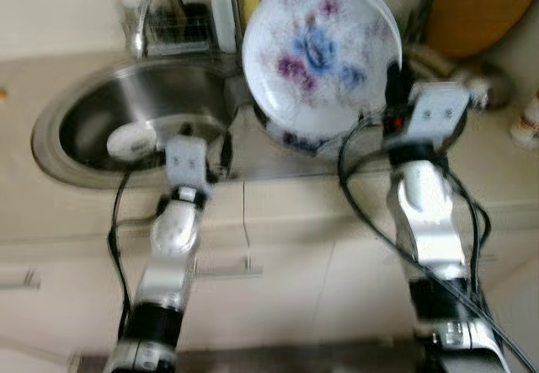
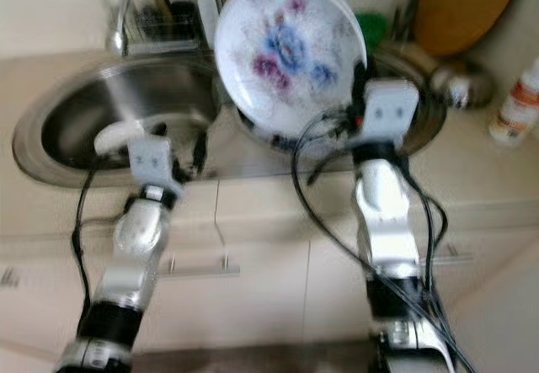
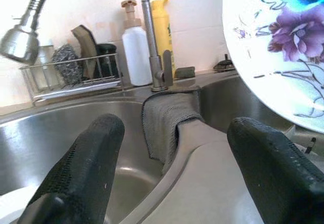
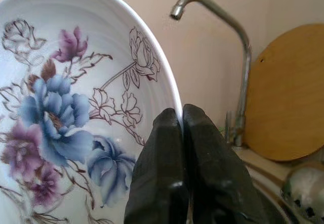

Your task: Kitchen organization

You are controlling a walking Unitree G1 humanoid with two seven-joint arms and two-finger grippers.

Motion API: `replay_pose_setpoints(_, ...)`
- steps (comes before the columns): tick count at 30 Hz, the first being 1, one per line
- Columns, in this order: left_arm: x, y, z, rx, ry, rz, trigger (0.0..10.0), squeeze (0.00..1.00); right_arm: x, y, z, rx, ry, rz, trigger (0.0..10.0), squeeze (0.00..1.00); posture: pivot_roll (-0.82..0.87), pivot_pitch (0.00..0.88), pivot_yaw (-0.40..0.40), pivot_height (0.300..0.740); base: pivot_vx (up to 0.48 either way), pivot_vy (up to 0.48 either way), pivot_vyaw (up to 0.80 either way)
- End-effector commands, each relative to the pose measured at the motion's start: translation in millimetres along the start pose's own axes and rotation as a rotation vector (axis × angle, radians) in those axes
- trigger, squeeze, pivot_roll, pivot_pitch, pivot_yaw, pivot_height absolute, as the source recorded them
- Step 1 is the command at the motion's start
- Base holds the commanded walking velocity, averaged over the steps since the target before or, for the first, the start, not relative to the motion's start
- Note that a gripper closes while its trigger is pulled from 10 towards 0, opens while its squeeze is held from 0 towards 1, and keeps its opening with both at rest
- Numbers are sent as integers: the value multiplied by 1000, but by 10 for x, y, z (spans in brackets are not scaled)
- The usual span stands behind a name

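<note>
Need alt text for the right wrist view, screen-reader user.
The right tool, fingers pressed together, pinches the rim of a white plate painted with blue and purple flowers, held up on edge. Behind it a curved metal faucet rises against a beige wall, with a round wooden board leaning beside it.

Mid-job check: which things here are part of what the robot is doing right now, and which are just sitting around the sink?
In play:
- flowered plate, held up tilted over the sinks
- right gripper, pinched on the plate's rim
- left gripper, open, by the left sink

Lying about:
- grey cloth draped over the sink divider
- white pump bottle
- yellow bottle
- wire rack
- wooden board
</note>
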State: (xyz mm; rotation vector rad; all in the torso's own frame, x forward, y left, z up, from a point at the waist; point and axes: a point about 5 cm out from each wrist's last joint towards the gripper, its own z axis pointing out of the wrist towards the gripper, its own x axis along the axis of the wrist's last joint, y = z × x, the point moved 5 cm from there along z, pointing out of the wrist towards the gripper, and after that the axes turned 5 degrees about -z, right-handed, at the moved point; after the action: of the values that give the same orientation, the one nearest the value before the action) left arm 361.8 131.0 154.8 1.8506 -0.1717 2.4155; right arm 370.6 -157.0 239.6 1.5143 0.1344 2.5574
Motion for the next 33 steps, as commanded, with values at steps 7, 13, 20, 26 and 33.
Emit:
replay_pose_setpoints(7, -59, -20, -28, 4, -21, 13, 10000, 0, -155, -18, 220, 65, -83, -74, 0, 0, -79, 5, 28, 740, 0, 0, 0)
replay_pose_setpoints(13, -49, -24, -26, 8, -16, 19, 10000, 0, -419, 70, 328, 61, -213, -170, 0, 0, -61, 4, 17, 740, 0, 0, 0)
replay_pose_setpoints(20, -48, -40, -36, 14, -16, 23, 10000, 0, -591, 461, 400, -62, -308, -229, 0, 0, -63, 9, 19, 740, 0, 0, 0)
replay_pose_setpoints(26, -72, 8, -34, 1, -24, 19, 10000, 0, -643, 540, 416, -64, -334, -249, 0, 0, -74, 10, 23, 740, 0, 0, 0)
replay_pose_setpoints(33, -80, 33, -31, -3, -26, 17, 10000, 0, -930, 109, 249, 167, -440, -267, 4980, 0, -73, 7, 20, 740, 0, 0, 0)
